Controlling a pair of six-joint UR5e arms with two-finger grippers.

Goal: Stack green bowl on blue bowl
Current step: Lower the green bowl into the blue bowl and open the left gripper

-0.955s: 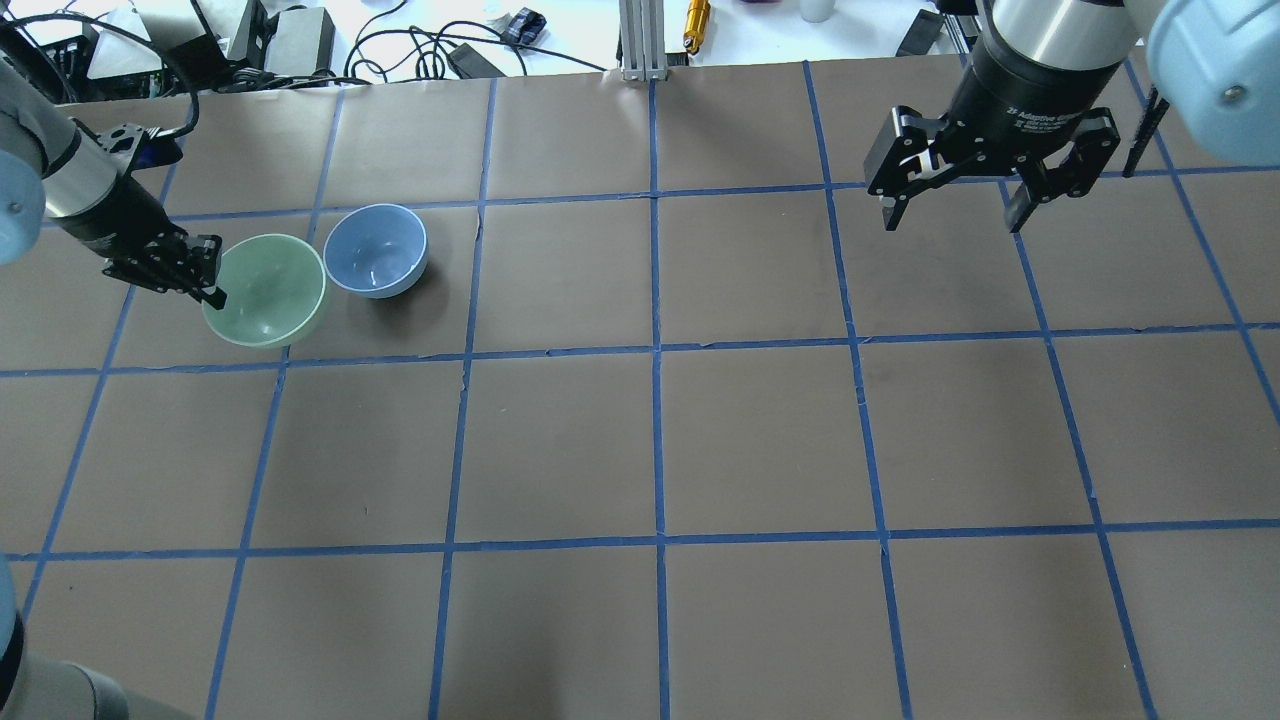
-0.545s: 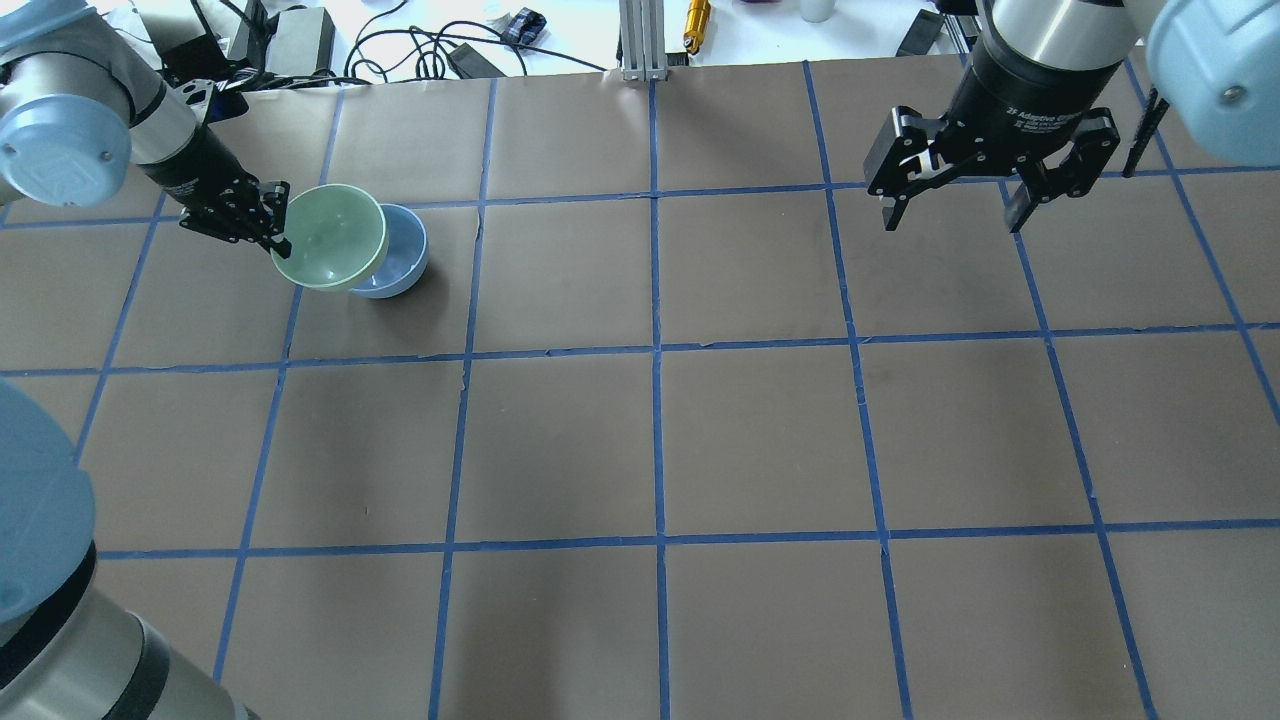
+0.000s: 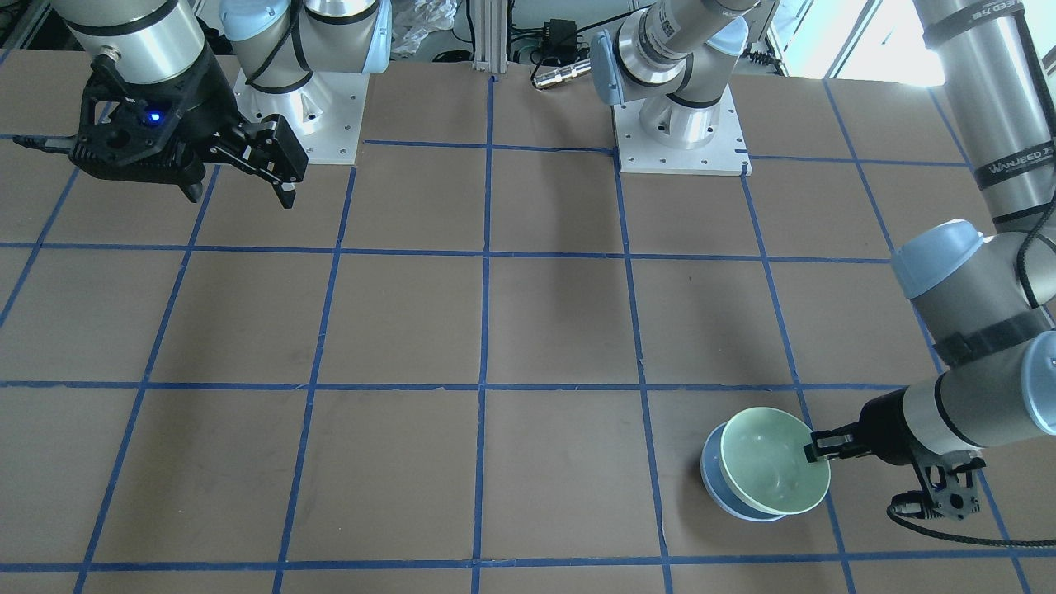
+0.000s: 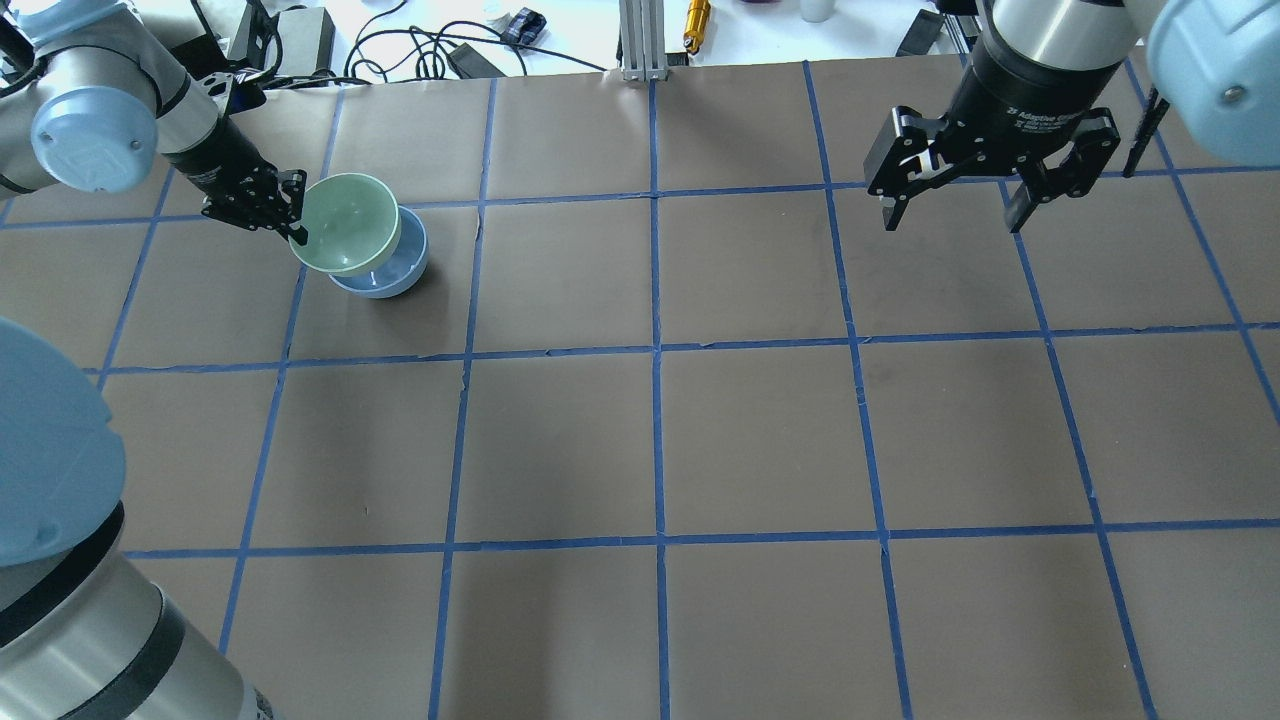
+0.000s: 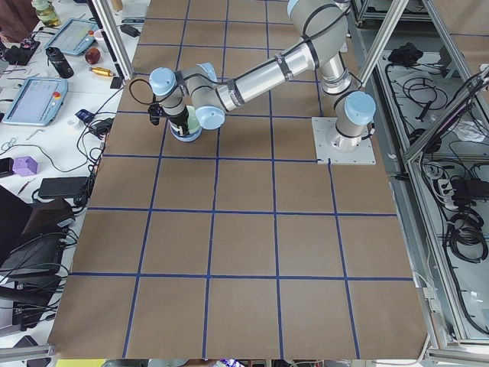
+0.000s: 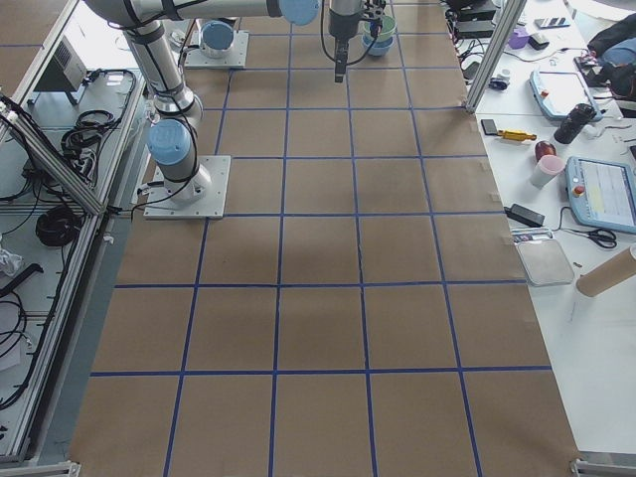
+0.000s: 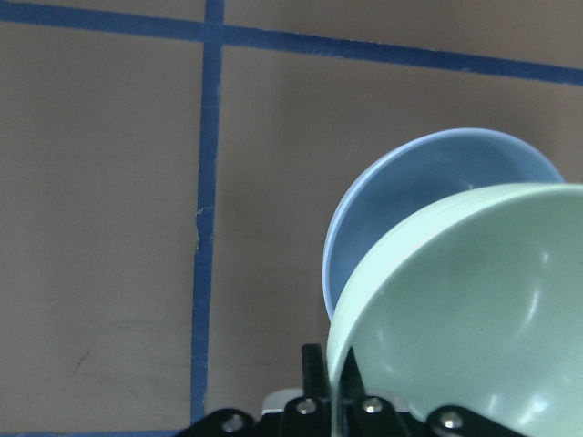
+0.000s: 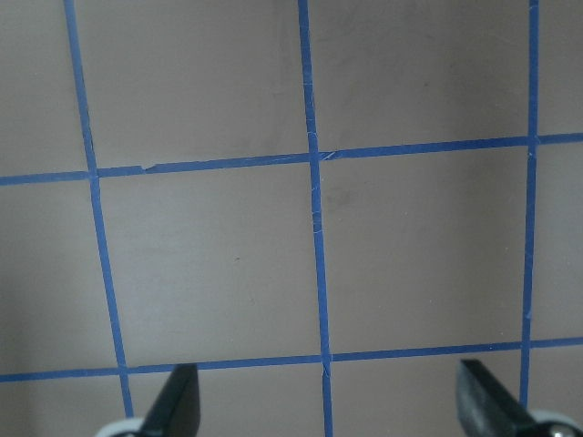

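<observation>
The left arm reaches far out over the tabletop (image 4: 760, 430), elbow bent and forearm low, its wrist turned nearly straight down so that the left end effector (image 4: 297, 232) comes at the bowls from above. Its fingers are pressed onto the rim of the green bowl (image 4: 350, 222), one finger inside the wall and one outside, as the left wrist view shows along its bottom edge. The green bowl is held tilted over the blue bowl (image 4: 395, 275), off-centre toward the left arm, so a crescent of the blue one shows past it. Whether the two bowls touch cannot be told. The blue bowl stands upright on the tabletop in a square of the blue tape grid (image 4: 657, 350) on the robot's far left. The right arm hangs on the other side with its wrist pointing straight down. The right end effector (image 4: 952, 222) sits above the tabletop with its fingers spread wide and nothing between them, well apart from both bowls. By count there are two arms, two end effectors and two bowls, one green and one blue.
</observation>
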